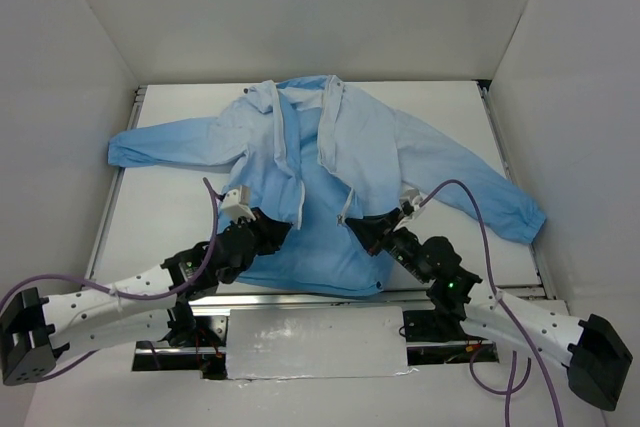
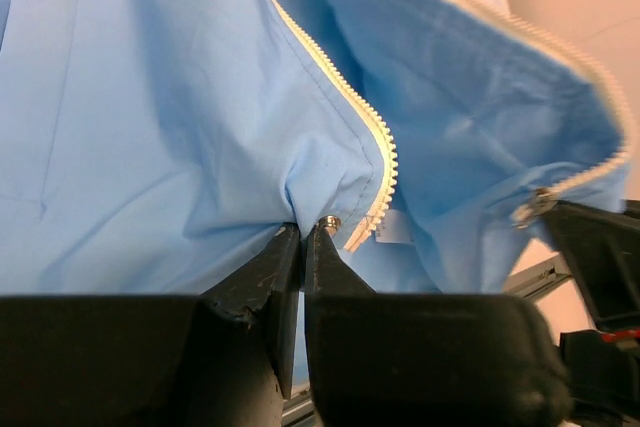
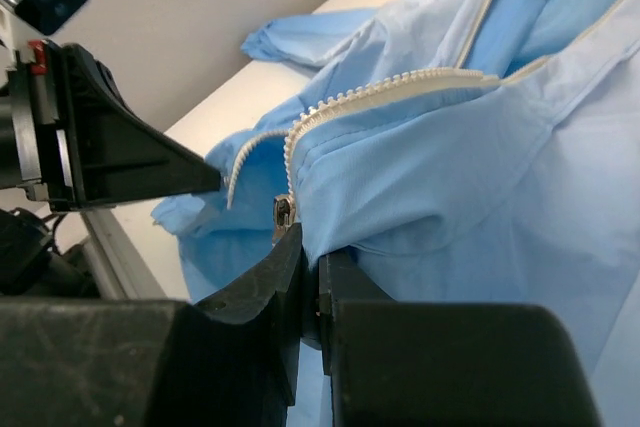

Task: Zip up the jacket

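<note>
The jacket (image 1: pixel 330 177) lies open on the worktop (image 1: pixel 160 212), each arm's jaws pinched shut on fabric beside one zipper (image 2: pixel 372 142) end near the hem; bring those ends level and taut before feeding pin (image 2: pixel 328 222) into slider (image 3: pixel 283 212).

The light-blue jacket (image 1: pixel 350 147) lies spread on its back across the middle of the top view, collar toward the upper edge. Its sleeves reach out left and right, the right one slanting down to a gathered cuff at mid-right. The front is unzipped. Its two white zipper strips (image 2: pixel 330 72) stand apart, their lower ends bunched above the hem at lower centre.
</note>
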Controlling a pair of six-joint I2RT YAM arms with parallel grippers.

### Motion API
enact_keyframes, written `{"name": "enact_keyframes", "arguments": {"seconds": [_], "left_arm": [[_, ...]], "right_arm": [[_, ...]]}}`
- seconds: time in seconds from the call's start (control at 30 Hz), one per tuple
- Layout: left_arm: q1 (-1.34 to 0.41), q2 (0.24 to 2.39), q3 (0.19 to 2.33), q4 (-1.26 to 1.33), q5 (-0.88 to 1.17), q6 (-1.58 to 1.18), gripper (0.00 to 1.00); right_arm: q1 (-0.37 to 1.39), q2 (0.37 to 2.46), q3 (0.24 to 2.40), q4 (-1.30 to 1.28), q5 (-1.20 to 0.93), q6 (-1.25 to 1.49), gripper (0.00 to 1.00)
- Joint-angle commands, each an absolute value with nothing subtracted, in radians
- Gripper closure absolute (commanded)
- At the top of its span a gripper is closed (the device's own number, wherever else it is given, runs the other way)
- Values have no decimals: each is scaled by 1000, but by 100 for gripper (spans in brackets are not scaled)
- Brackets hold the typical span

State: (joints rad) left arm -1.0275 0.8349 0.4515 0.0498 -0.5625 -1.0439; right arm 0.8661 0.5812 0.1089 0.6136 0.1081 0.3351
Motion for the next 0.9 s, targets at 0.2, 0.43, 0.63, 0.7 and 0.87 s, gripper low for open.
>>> {"name": "enact_keyframes", "arguments": {"seconds": [0.2,0.43,0.63,0.7,0.87], "left_arm": [[-1020,795,430,368,-541,-943,100],[-1022,874,400,509,-505,-960,100],[-1022,894,379,546,-468,-972,100],[-1022,894,379,526,-465,-985,100],[-1025,933,394,473,-428,-1017,100]], "right_arm": [[873,673,170,503,28,809,100],[873,681,80,677,-26,985,100],[874,754,112,687,-34,913,100],[874,776,107,709,-43,908,100],[874,834,75,869,-51,885,100]]}}
